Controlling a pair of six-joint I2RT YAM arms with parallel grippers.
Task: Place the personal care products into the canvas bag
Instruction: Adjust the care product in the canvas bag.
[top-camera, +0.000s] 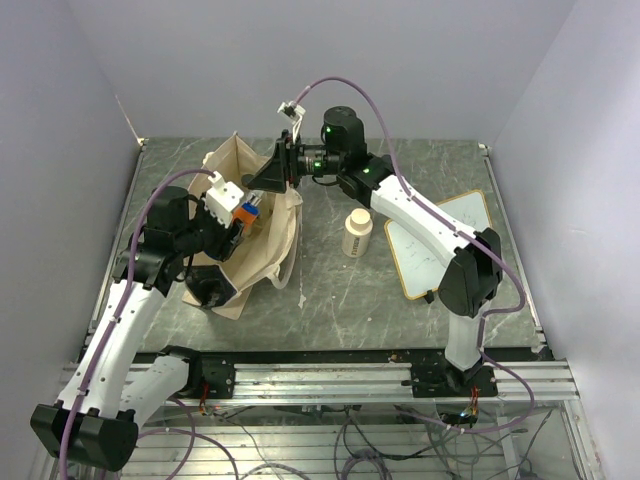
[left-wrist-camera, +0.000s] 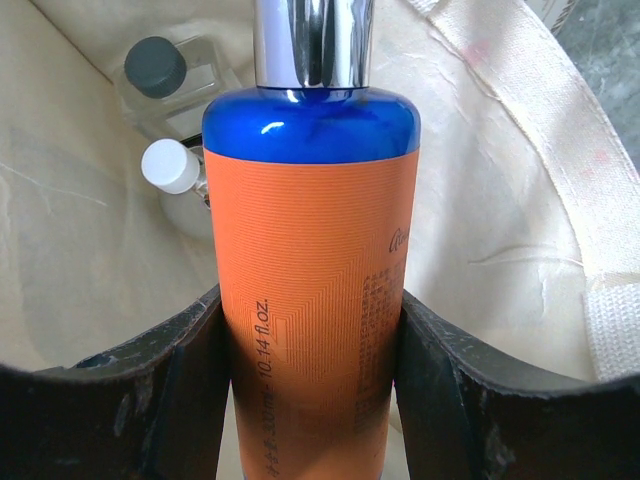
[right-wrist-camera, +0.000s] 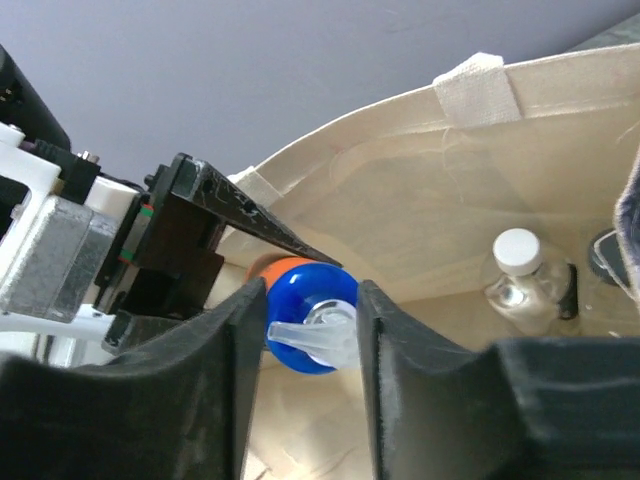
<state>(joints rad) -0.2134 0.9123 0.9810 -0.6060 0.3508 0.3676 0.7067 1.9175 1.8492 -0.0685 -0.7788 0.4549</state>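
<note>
The blue-and-orange bottle (left-wrist-camera: 310, 250) hangs over the mouth of the canvas bag (top-camera: 262, 255), and my left gripper (left-wrist-camera: 310, 335) is shut on its orange body. My right gripper (right-wrist-camera: 310, 300) comes in from the far side (top-camera: 264, 180) and is open, just short of the same bottle's clear pump top (right-wrist-camera: 315, 325). Down inside the bag lie a clear bottle with a dark cap (left-wrist-camera: 165, 75) and a clear bottle with a white cap (left-wrist-camera: 172, 168), the latter also visible in the right wrist view (right-wrist-camera: 517, 272). A cream wide-lidded bottle (top-camera: 357, 233) stands on the table right of the bag.
A wood-framed whiteboard (top-camera: 440, 245) lies flat on the right side of the table, partly under my right arm. The bag's strap (right-wrist-camera: 476, 88) and rim stand up around both grippers. Walls close the table at the back and both sides.
</note>
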